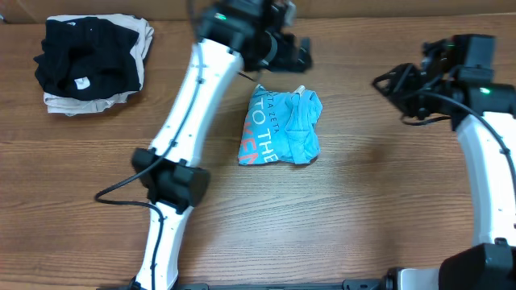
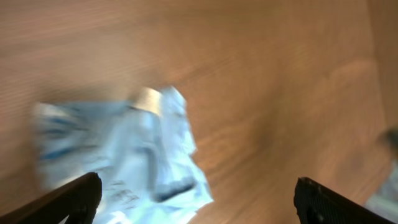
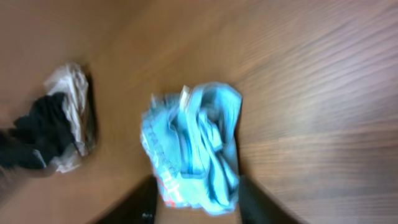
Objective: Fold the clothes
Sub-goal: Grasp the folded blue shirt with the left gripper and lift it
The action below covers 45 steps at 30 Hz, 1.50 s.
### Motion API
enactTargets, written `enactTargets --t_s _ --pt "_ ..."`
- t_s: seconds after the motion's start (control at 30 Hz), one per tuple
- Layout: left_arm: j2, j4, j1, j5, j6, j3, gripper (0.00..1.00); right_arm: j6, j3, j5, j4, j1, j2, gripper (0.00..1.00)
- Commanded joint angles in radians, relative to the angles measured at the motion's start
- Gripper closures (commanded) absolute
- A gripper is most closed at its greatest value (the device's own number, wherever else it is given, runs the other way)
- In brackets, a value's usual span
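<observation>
Sky-blue T-shirt (image 3: 196, 149) lies bunched on wooden table (image 3: 311, 93); view blurred. Black garment (image 3: 37, 130) lies against beige garment (image 3: 74, 87) at left, apart from the shirt. Right gripper (image 3: 199, 208) fingers (image 3: 140, 202) spread, well off to shirt's right.

Warm brown table (image 1: 363, 209) with fine horizontal wood grain, softly and evenly lit.

The T-shirt (image 1: 282, 127) lies at the middle of the counter (image 1: 363, 209); the left tool (image 1: 300, 55) hangs just behind it; the right tool (image 1: 385, 83) is well off to its right; at the far left, a tagged garment (image 1: 81, 64) lies on a folded garment (image 1: 143, 40).
</observation>
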Motion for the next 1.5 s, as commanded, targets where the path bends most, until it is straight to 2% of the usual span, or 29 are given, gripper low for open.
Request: enactTargets --t_s 0.0,0.1,0.27,0.3,0.33,0.47,0.67,0.73,0.8,0.97,1.07,1.1,1.13,1.2,1.27,1.47 --pt "-0.013 -0.066 0.077 0.006 0.077 0.059 0.00 -0.098 0.000 0.049 -0.032 0.099 0.047 0.47" --pt "-0.011 -0.127 0.104 -0.003 0.132 0.050 0.00 -0.095 0.000 0.123 -0.062 0.196 0.097 0.40" --pt "-0.011 -0.186 0.096 -0.118 0.151 0.026 0.00 -0.044 -0.002 0.225 -0.077 0.318 0.187 0.39" --pt "-0.011 -0.195 0.091 -0.146 0.150 0.023 0.00 -0.028 -0.004 0.248 -0.078 0.335 0.201 0.41" --pt "-0.011 -0.206 0.087 -0.185 0.150 0.021 0.00 -0.007 -0.011 0.288 -0.077 0.363 0.224 0.48" --pt "-0.011 -0.205 0.087 -0.237 0.146 0.021 0.00 0.000 -0.040 0.358 -0.069 0.419 0.261 0.50" --pt "-0.011 -0.197 0.089 -0.237 0.146 0.021 0.00 0.018 -0.048 0.424 -0.026 0.448 0.300 0.49" --pt "-0.009 -0.197 0.088 -0.237 0.146 0.021 0.00 0.010 -0.048 0.409 0.010 0.448 0.306 0.43" --pt "-0.005 -0.197 0.087 -0.237 0.146 0.021 0.00 0.000 -0.048 0.389 0.044 0.448 0.311 0.40" --pt "-0.003 -0.197 0.087 -0.237 0.146 0.019 0.00 -0.018 -0.048 0.372 0.063 0.448 0.333 0.42" --pt "-0.002 -0.197 0.087 -0.237 0.146 0.019 0.00 -0.047 -0.048 0.342 0.050 0.448 0.361 0.49" --pt "-0.002 -0.197 0.087 -0.237 0.147 0.019 0.00 -0.047 -0.048 0.343 0.042 0.449 0.369 0.55" --pt "-0.002 -0.197 0.087 -0.237 0.147 0.019 0.00 -0.046 -0.048 0.347 0.034 0.448 0.375 0.62" --pt "0.000 -0.198 0.087 -0.237 0.147 0.019 0.00 -0.044 -0.048 0.372 0.014 0.448 0.375 0.83" --pt "0.003 -0.198 0.087 -0.237 0.147 0.019 0.00 -0.029 -0.045 0.400 -0.010 0.442 0.366 0.95" --pt "0.013 -0.206 0.087 -0.239 0.151 0.016 0.00 -0.004 -0.021 0.448 -0.160 0.370 0.322 0.96"
